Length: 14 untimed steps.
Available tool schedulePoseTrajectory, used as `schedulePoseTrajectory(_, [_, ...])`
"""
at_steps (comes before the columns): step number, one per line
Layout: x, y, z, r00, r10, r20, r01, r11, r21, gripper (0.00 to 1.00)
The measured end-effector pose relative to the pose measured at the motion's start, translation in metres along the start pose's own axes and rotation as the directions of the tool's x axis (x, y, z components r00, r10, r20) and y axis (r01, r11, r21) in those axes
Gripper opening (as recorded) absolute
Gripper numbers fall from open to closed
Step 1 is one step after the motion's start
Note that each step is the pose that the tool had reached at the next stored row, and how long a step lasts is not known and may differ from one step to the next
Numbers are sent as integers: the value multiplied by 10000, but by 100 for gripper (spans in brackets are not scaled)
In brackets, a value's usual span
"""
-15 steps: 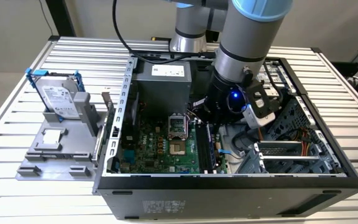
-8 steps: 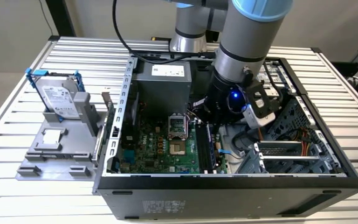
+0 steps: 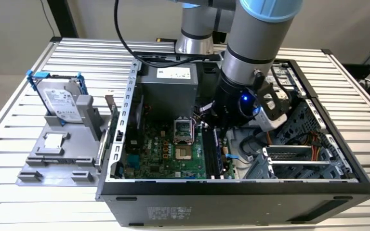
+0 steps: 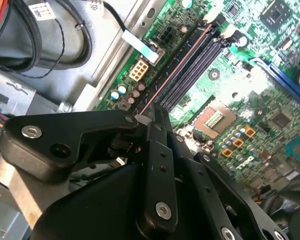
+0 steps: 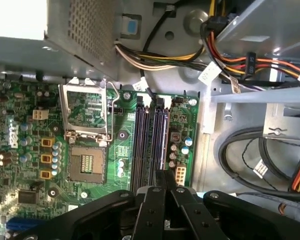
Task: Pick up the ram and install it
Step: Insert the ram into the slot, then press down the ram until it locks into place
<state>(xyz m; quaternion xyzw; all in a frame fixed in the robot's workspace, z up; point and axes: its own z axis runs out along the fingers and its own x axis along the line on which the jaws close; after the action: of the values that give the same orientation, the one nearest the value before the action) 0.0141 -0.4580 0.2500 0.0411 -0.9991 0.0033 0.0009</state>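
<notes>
In the exterior view, the black gripper [image 3: 218, 126] sits low inside the open black computer case [image 3: 236, 185], over the long black memory slots [image 3: 215, 154]. In the second wrist view, its fingers [image 4: 157, 131] pinch together on the thin ram [image 4: 165, 82], standing edge-on in a slot. In the first wrist view, keeping the stick parallel to the slots [image 5: 151, 142] and pressing evenly would seat it.

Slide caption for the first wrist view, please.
The claw poised above the black memory slots on the green motherboard, beside the open processor socket in the computer case.
</notes>
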Motion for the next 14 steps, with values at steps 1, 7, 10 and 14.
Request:
schedulePoseTrajectory(1, [0,0,0,10000,-99,-1,99,9999,-34,0])
schedulePoseTrajectory(7, [-1,1,1,9973,-731,15,731,9972,-165,0])
schedulePoseTrajectory(10, [-1,0,1,9921,-1257,37,1257,9919,-162,0])
schedulePoseTrajectory(14, [0,0,1,9804,-1970,41,1970,9803,-158,0])
